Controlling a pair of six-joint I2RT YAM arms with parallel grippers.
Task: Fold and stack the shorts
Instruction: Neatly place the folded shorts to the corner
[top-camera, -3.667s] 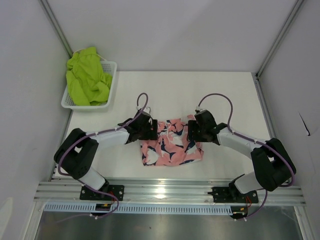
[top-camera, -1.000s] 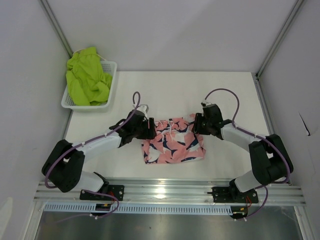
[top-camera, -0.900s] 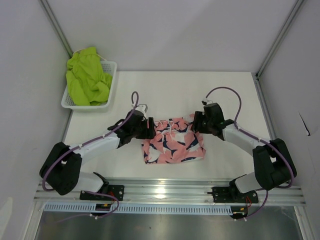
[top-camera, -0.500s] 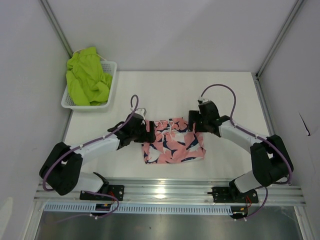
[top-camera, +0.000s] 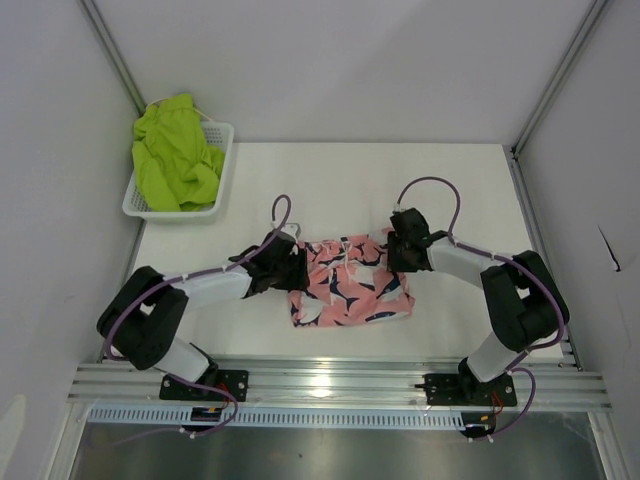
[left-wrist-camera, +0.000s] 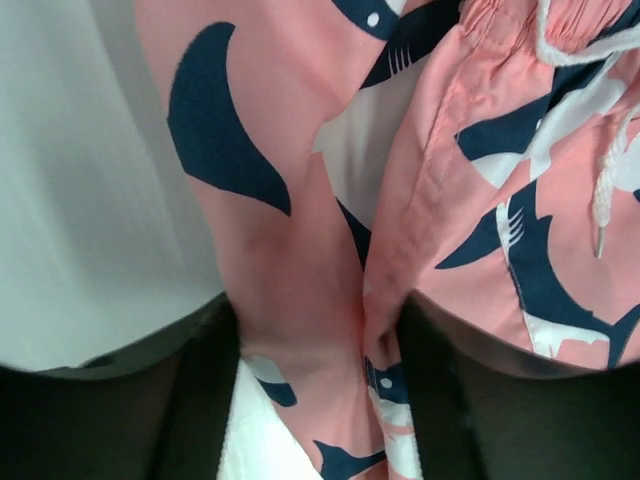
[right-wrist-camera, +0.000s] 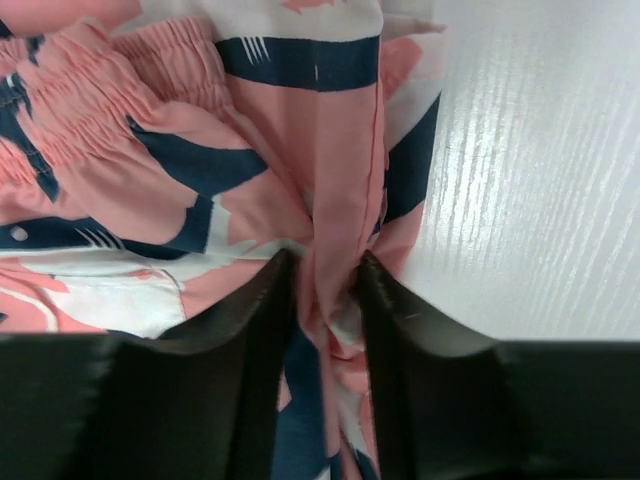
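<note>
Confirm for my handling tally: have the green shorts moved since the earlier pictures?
No. The green shorts lie heaped in the white basket exactly as before, spilling over the same far-left rim; the basket has not shifted either.

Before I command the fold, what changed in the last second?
The left end effector slid slightly toward the bases, the right end effector slightly away from them; both now pinch the pink shark-print fabric shorts. The lime green shorts in the white plastic mesh basket stayed put.
</note>
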